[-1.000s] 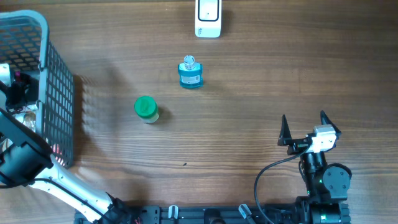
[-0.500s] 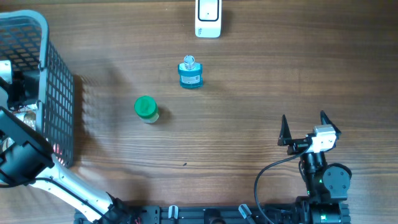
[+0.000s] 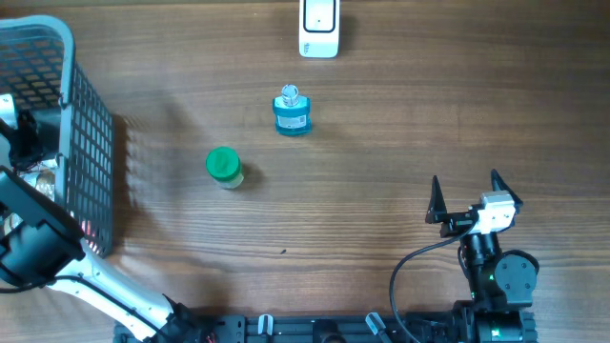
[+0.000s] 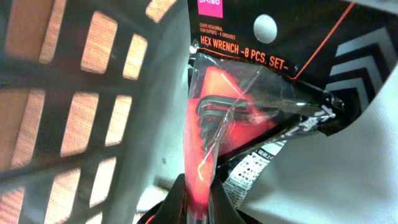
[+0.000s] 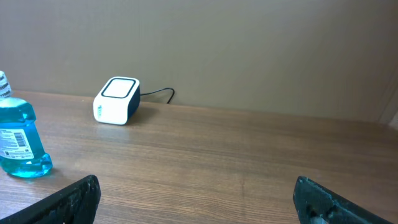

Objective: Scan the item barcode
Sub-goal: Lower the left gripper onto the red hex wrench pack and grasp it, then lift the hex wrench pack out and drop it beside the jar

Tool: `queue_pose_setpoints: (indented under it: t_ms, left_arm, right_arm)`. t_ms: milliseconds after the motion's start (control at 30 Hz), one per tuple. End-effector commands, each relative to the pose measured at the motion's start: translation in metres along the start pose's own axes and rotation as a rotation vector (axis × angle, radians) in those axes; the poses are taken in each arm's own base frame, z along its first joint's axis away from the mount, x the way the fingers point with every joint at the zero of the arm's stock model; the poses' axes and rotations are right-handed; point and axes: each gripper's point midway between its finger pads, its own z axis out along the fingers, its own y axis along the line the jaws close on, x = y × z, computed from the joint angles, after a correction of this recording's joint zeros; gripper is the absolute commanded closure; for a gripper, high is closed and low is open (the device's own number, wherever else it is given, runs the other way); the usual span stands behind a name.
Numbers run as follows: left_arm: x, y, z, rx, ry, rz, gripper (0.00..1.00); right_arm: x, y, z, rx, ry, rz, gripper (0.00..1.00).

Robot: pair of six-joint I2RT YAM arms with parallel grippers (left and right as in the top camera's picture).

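- Hex wrench set (image 4: 249,106): black card, red holder under a clear blister, lying inside the basket (image 3: 91,143).
- Left gripper (image 4: 198,210) clamped on the blister's edge.
- Right gripper (image 3: 466,198): jaws spread wide above the table (image 3: 381,143).

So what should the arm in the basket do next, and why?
Probably lift straight up: the left jaws look shut on the hex wrench pack, down inside the basket, and the scanner sits across the table.
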Motion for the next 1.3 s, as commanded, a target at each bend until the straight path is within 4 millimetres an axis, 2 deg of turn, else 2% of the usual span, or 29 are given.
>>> queue_pose_setpoints:
  t_ms: [0, 133, 233, 267, 333, 400, 500, 567, 633, 767, 900, 1033, 1133, 1267]
  left_arm:
    - [-0.020, 0.004, -0.051, -0.009, -0.086, -0.050, 0.96]
    - [-0.036, 0.007, -0.103, -0.028, -0.175, -0.102, 0.96]
    - [-0.041, 0.008, -0.133, -0.016, -0.225, -0.148, 0.96]
    - [-0.046, 0.003, -0.153, 0.028, -0.271, -0.185, 0.96]
    - [-0.051, -0.006, -0.179, 0.094, -0.328, -0.204, 0.96]
    - [-0.055, -0.012, -0.214, 0.149, -0.395, -0.249, 0.96]
    - [-0.053, -0.025, -0.262, 0.244, -0.472, -0.274, 0.96]
    - [-0.049, -0.046, -0.302, 0.365, -0.539, -0.245, 0.96]
    - [-0.044, -0.053, -0.331, 0.419, -0.585, -0.262, 0.96]
    - [-0.030, -0.073, -0.400, 0.540, -0.711, -0.248, 0.96]
    - [-0.011, -0.116, -0.453, 0.727, -0.773, -0.147, 0.96]
    - [0.008, -0.193, -0.487, 0.929, -0.752, 0.074, 0.96]
    - [0.035, -0.252, -0.498, 1.047, -0.683, 0.270, 0.96]
    - [0.052, -0.295, -0.487, 1.034, -0.580, 0.367, 0.96]
  right_arm:
    - [-0.001, -0.001, 0.000, 0.008, -0.007, -0.009, 0.00]
    - [-0.001, -0.001, 0.000, 0.008, -0.007, -0.008, 0.00]
    - [-0.001, -0.001, 0.000, 0.009, -0.007, -0.008, 0.00]
    - [-0.001, -0.001, 0.000, 0.009, -0.007, -0.008, 0.00]
    - [-0.001, -0.001, 0.000, 0.008, -0.007, -0.009, 0.00]
    - [-0.001, -0.001, 0.000, 0.009, -0.007, -0.008, 0.00]
    - [-0.001, -0.001, 0.000, 0.008, -0.007, -0.008, 0.00]
    - [-0.001, -0.001, 0.000, 0.008, -0.007, -0.008, 0.00]
    - [-0.001, -0.001, 0.000, 0.008, -0.007, -0.009, 0.00]
    - [-0.001, -0.001, 0.000, 0.008, -0.007, -0.008, 0.00]
    - [-0.001, -0.001, 0.000, 0.008, -0.007, -0.009, 0.00]
    - [-0.001, -0.001, 0.000, 0.009, -0.007, -0.008, 0.00]
    - [-0.001, -0.001, 0.000, 0.008, -0.007, -0.008, 0.00]
    - [-0.001, -0.001, 0.000, 0.009, -0.007, -0.008, 0.00]
